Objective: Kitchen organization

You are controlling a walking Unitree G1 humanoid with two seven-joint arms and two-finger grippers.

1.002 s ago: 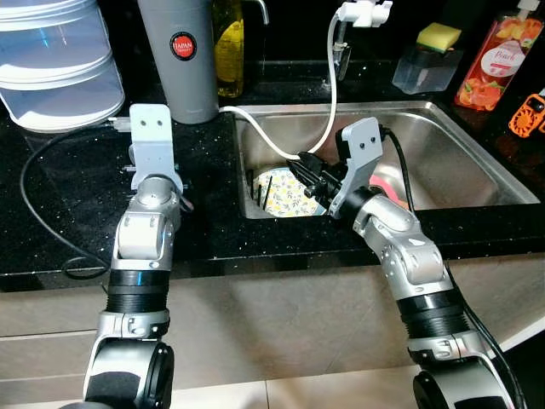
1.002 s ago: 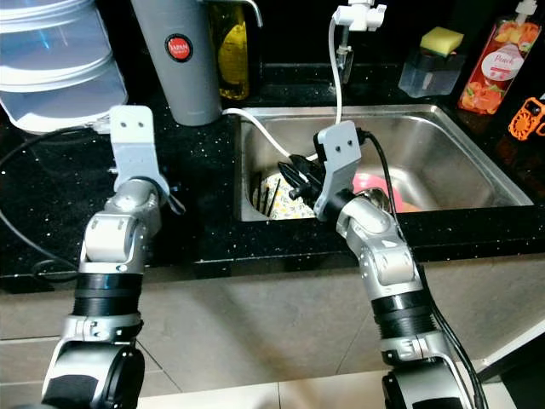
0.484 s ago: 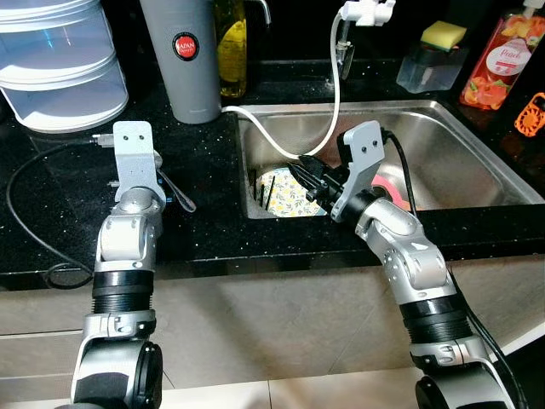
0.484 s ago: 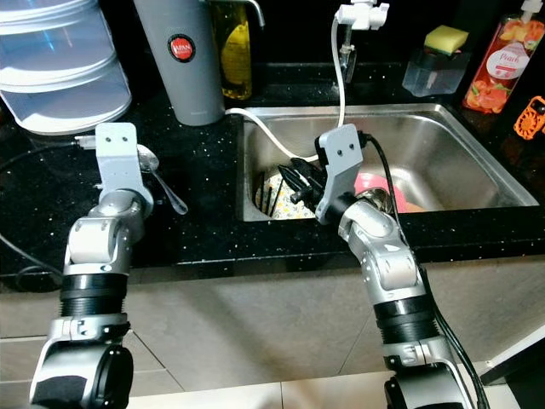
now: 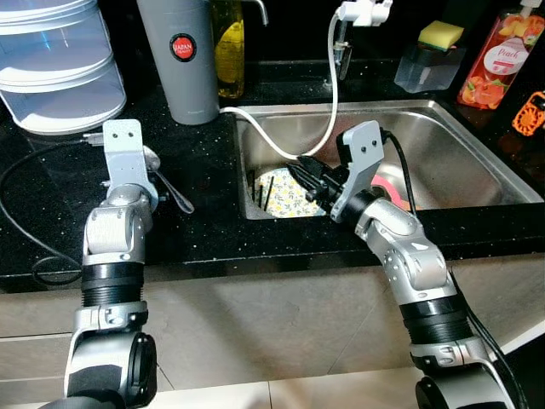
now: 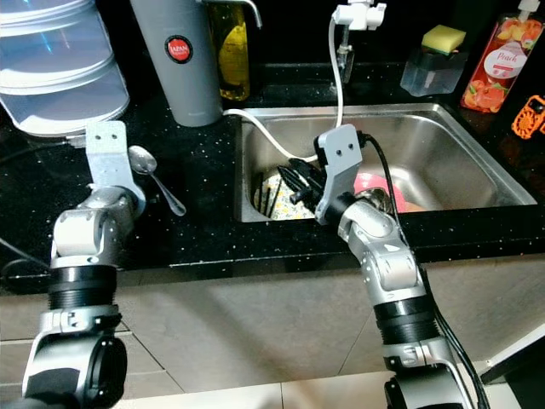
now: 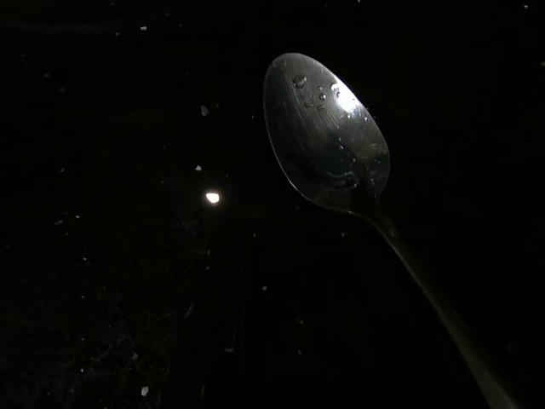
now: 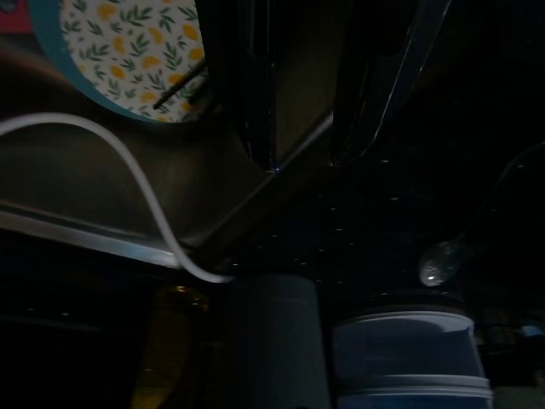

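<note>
A metal spoon (image 5: 169, 183) lies on the black counter left of the sink, bowl toward the back; its wet bowl (image 7: 328, 132) shows in the left wrist view. My left arm (image 5: 115, 226) stands just left of the spoon with its grey wrist plate (image 5: 123, 153) upright, apart from it. My right gripper (image 5: 306, 177) reaches into the steel sink (image 5: 451, 162), open, with nothing between its fingers. It hovers at the edge of a teal-rimmed plate with yellow flowers (image 5: 285, 194), which leans in the sink's left end. The two black fingers (image 8: 251, 94) frame the sink wall, the plate (image 8: 136, 51) off to one side.
A white hose (image 5: 330, 102) runs from the tap into the sink. A pink item (image 5: 390, 183) lies behind my right wrist. At the back stand a grey cylinder (image 5: 180, 60), stacked clear containers (image 5: 55, 72), an oil bottle (image 5: 228, 47), a sponge holder (image 5: 428, 61) and a soap bottle (image 5: 502, 55). A black cable (image 5: 25, 213) loops at left.
My left arm has drawn back to the left, uncovering the spoon, which stays lying on the counter. The right gripper has hardly moved over the plate.
</note>
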